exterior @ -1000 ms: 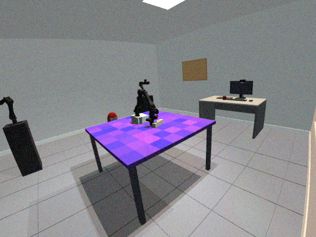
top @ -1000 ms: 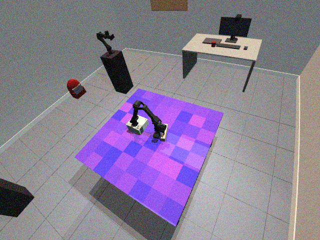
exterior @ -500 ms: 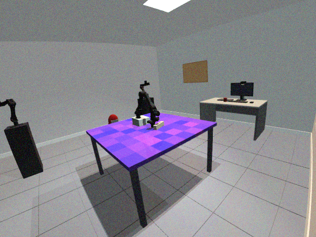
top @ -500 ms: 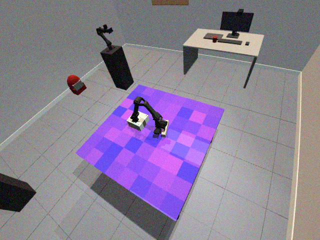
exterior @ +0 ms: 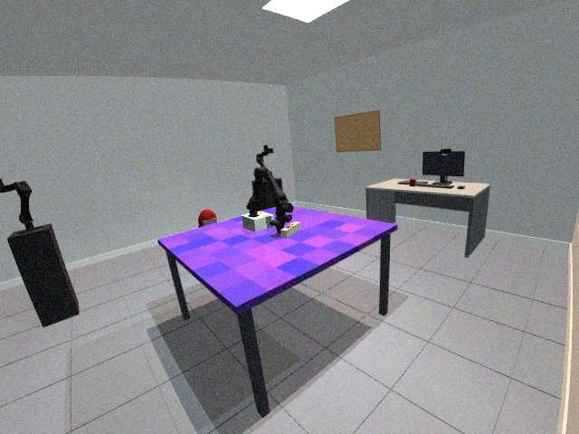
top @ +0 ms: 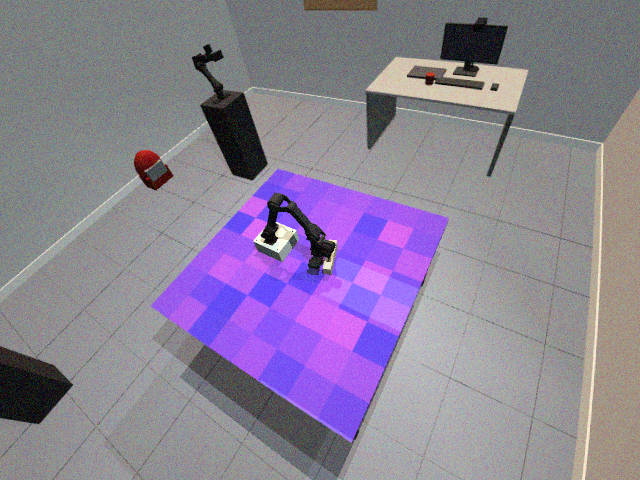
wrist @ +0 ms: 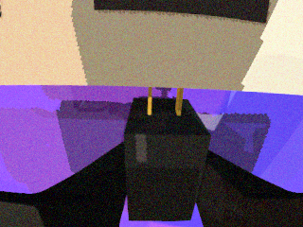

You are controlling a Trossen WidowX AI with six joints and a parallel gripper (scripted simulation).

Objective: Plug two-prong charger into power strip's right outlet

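Note:
The cream power strip (top: 328, 266) (exterior: 290, 230) lies on the table; its side fills the top of the wrist view (wrist: 166, 52), with a dark patch at the upper edge. Its outlets cannot be made out. My gripper (top: 313, 267) (exterior: 279, 232) (wrist: 159, 148) is shut on the black charger (wrist: 166, 148), low over the table beside the strip. Two golden prongs point away from the gripper, toward the strip; their far ends meet the strip's lower edge in the wrist view. Whether they touch it cannot be told. The top and exterior views hardly show the charger.
The patchwork purple table (top: 330, 320) (exterior: 233, 280) carries the arm's white base box (top: 268, 249) (exterior: 256, 222), close behind the gripper. A desk (top: 444, 95) (exterior: 383, 189) with a monitor stands farther back, off the table. Black pedestals with other arms stand on the floor.

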